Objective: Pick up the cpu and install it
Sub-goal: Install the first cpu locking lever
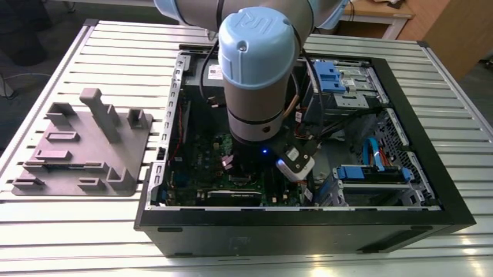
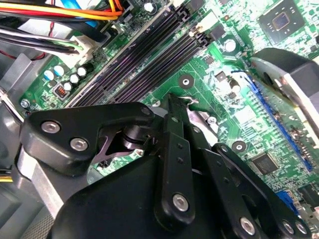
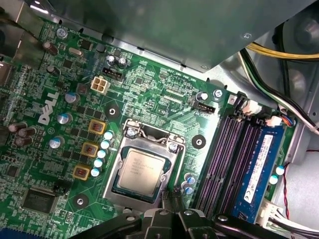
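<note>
Small flat square cpu [image 3: 141,171] with silvery-grey metal top sits seated inside hollow square metal socket frame [image 3: 130,137] on green circuit board [image 3: 164,107]. Black gripper [image 3: 169,199] hangs just beside socket edge, empty; fingers shut. Arm reaches down into open black computer case [image 1: 431,173] on slatted desk [image 1: 77,242]; grey plastic tray [image 1: 81,153] rests beside case.

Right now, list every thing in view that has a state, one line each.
cpu: seated flat inside the socket frame, metal top up, not held.
socket frame: lying around the cpu on the green circuit board.
gripper: just above the board at the socket's edge, holding nothing; the jaws are shut.
computer case: side open, arm reaching inside.
grey tray: on the table beside the case, no cpu on it.
</note>
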{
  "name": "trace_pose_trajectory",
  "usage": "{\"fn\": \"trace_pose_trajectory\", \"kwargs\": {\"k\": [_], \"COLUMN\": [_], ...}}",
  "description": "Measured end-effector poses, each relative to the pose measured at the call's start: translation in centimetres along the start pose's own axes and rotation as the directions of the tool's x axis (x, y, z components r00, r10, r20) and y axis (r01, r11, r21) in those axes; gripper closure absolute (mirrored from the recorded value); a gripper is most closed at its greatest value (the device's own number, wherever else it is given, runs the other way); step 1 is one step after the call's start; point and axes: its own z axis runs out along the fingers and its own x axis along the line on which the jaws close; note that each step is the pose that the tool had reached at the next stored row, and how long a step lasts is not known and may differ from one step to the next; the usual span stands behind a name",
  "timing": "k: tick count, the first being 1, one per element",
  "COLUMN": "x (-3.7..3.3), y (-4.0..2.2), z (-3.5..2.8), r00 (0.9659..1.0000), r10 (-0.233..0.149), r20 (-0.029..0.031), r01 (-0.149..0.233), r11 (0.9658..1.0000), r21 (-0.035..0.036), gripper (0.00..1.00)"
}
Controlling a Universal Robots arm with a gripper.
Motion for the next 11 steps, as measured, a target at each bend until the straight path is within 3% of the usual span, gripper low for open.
{"fn": "trace_pose_trajectory", "kwargs": {"k": [11], "x": [-0.17], "y": [-0.15], "z": [0.20], "r00": [1.0000], "r10": [-0.003], "r20": [0.0002], "r01": [0.003], "r11": [1.0000], "r21": [-0.0005], "gripper": [0.89]}}
